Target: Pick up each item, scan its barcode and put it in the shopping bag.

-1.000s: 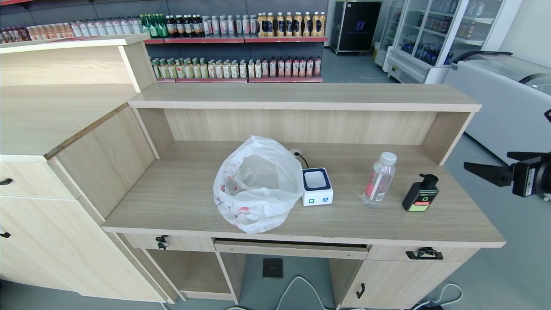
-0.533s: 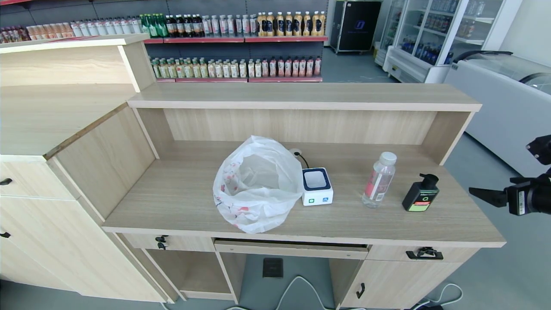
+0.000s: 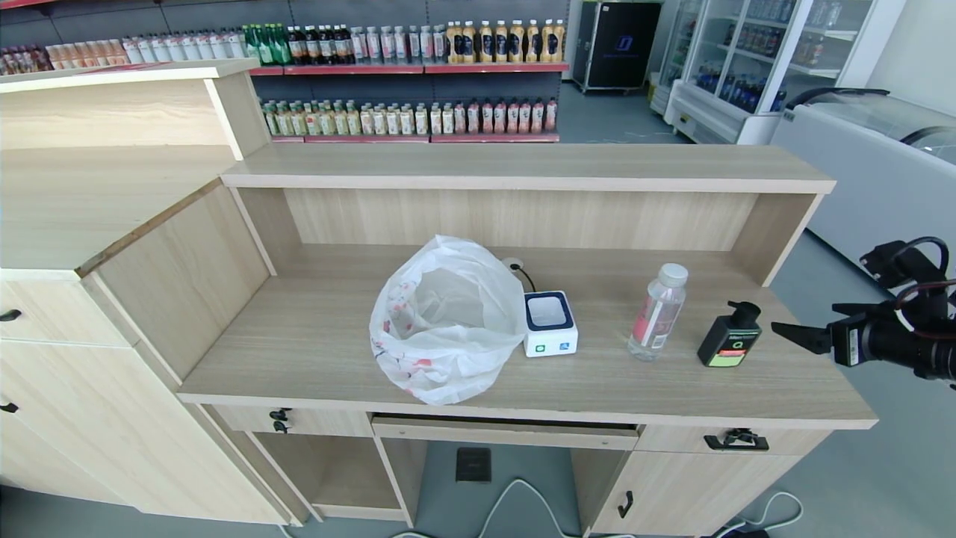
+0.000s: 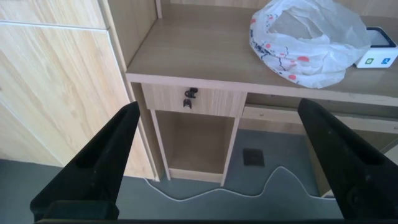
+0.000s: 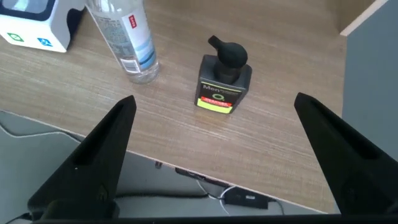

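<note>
On the wooden counter [image 3: 321,336] a white shopping bag [image 3: 448,321] with red print stands open. A white barcode scanner [image 3: 550,323] with a dark top sits just right of it. Further right stand a clear water bottle [image 3: 657,312] and a black pump bottle [image 3: 730,336]. My right gripper [image 3: 805,317] hangs open off the counter's right end, level with the pump bottle [image 5: 222,84] and a short way from it. The water bottle [image 5: 124,40] and scanner [image 5: 37,25] lie beyond. My left gripper [image 4: 217,106] is open, in front of the counter's left part, higher than the counter top.
A raised shelf [image 3: 523,168] with side walls closes the counter's back. A taller cabinet [image 3: 112,224] borders the left. Drawers with black handles [image 3: 736,441] sit under the front edge. A cable runs behind the scanner. Drink shelves and freezers stand behind.
My right gripper first dropped lower beside the counter's right end, then moved left toward the pump bottle. The things on the counter have not moved.
</note>
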### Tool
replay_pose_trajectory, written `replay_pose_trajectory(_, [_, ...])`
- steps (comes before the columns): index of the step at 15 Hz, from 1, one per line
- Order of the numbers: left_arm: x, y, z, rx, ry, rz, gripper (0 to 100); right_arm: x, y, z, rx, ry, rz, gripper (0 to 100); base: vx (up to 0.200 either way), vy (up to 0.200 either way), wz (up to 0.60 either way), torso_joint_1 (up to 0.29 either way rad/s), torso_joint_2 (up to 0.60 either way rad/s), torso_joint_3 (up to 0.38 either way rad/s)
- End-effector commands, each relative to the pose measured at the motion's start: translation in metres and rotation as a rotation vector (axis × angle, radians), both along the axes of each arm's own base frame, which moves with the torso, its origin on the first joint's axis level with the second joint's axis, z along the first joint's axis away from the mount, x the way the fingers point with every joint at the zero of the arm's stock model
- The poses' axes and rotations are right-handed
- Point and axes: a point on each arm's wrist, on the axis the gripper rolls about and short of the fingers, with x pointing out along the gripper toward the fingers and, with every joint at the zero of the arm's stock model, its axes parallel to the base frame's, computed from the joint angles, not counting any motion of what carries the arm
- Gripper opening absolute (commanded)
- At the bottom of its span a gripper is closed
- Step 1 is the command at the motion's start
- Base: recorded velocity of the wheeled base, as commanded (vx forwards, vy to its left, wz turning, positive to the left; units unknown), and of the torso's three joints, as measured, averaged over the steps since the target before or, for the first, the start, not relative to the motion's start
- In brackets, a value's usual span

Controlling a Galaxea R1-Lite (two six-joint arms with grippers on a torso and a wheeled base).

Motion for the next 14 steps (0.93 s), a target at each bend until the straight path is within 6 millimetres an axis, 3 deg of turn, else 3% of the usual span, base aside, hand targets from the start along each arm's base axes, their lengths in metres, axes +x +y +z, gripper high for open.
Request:
replay_pose_trajectory(1, [0.000,0.000,0.000,-0.001,0.000,0.000,100,0.014,0.006,-0.016,0.018,0.027,0.051,100,0.000,0.000,0.00,0.000,0.00,0.000])
replay_pose_trajectory(2, [0.000,0.000,0.000,-0.001,0.000,0.000,100,0.014,0.006,-0.016,0.018,0.027,0.051,100,0.000,0.000,0.00,0.000,0.00,0.000])
replay_pose_trajectory(3, [0.000,0.000,0.000,0.000,0.000,0.002,100,0.031,0.016,-0.023,0.020,0.002,0.119,100,0.000,0.000,0.00,0.000,0.00,0.000])
replay_pose_trajectory(8, [0.000,0.000,0.000,0.000,0.000,0.000,100,0.056,0.038,-0.034,0.018,-0.032,0.218,100,0.000,0.000,0.00,0.000,0.00,0.000])
replay_pose_trajectory(14, [0.000,0.000,0.000,0.000,0.000,0.000,100,0.069,0.048,-0.053,0.019,-0.026,0.254,100,0.000,0.000,0.00,0.000,0.00,0.000])
